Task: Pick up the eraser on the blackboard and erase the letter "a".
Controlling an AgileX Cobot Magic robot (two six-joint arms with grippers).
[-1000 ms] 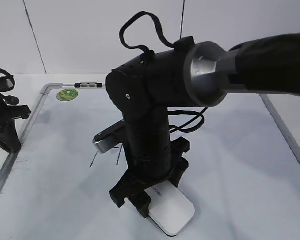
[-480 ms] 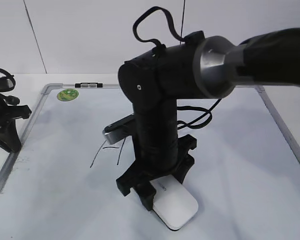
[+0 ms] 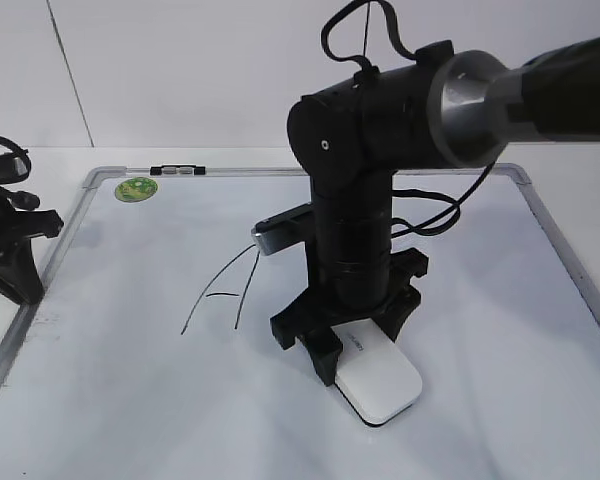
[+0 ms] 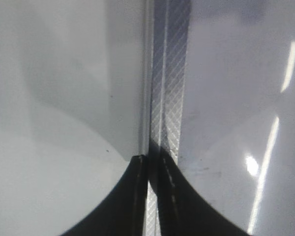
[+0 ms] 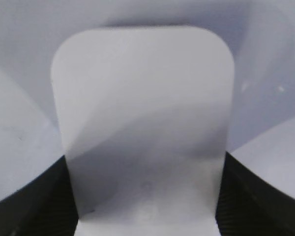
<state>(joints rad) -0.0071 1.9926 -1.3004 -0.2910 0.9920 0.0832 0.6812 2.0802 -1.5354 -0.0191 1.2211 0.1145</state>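
The eraser (image 3: 380, 385) looks like smooth, matt white plastic over a thin black base. The blackboard (image 3: 110, 400) has a glossy white face and a grey metal frame with a fine cross-hatched texture. The right arm's collar (image 3: 467, 110) is black.

blackboard (image 3: 500, 340): lies flat on the table (image 3: 70, 160), filling most of the exterior view.
eraser (image 3: 378, 378): rests on the blackboard, near its front edge, right of centre.
right hand (image 3: 342, 340): directly above the eraser's rear end, one finger on each side of it.
marker strokes (image 3: 218, 292): on the blackboard, left of the right hand and the eraser.
sticker (image 3: 135, 187): on the blackboard's far left corner.
clip (image 3: 176, 171): on the far frame, just right of the sticker.
left hand (image 3: 8, 235): at the blackboard's left edge, over the frame.
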